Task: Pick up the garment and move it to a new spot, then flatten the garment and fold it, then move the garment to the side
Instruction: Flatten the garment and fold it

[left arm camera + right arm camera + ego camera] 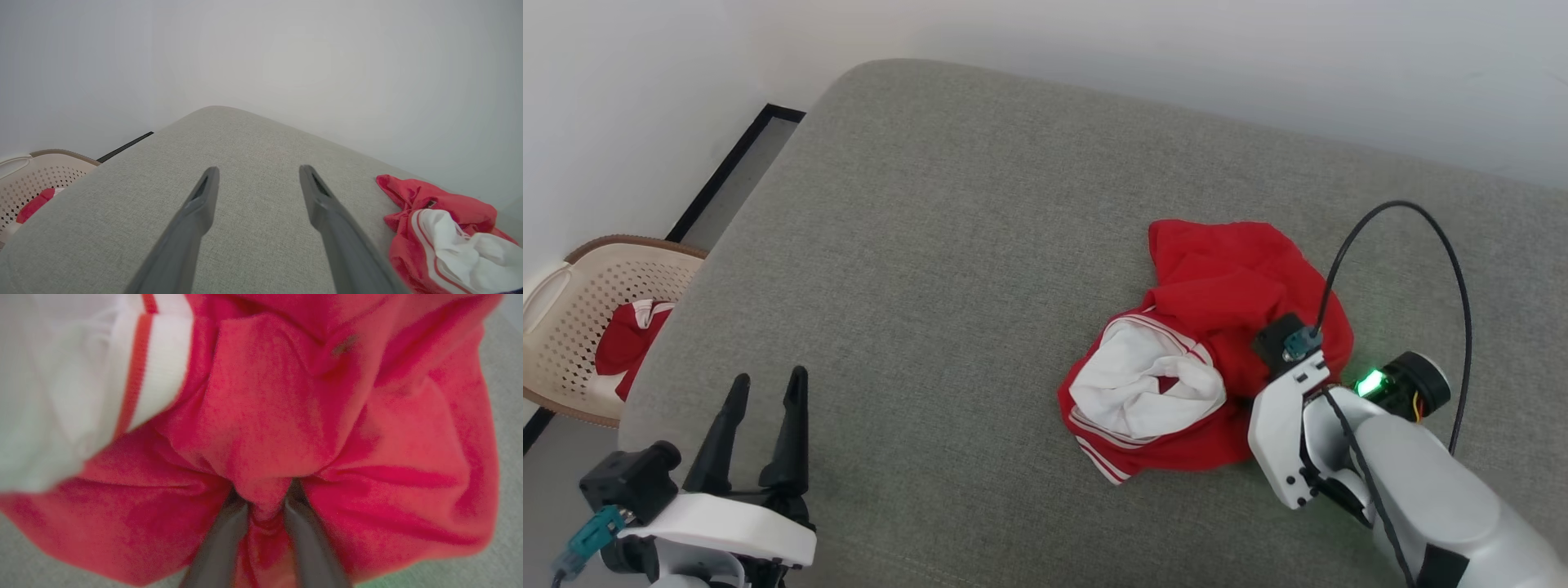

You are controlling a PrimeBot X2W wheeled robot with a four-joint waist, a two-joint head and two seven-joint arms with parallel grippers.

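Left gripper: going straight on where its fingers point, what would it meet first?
Probably the white wall behind the bare grey cushion; depth is unclear. The red shirt lies off that line.

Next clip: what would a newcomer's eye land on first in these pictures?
The crumpled red garment with its white sleeve, bright against the grey cushion, right of centre in the head view. Next, the right gripper, its dark fingers pinching a red fold in the right wrist view. The left gripper hovers open at lower left, near a beige basket holding another red cloth.
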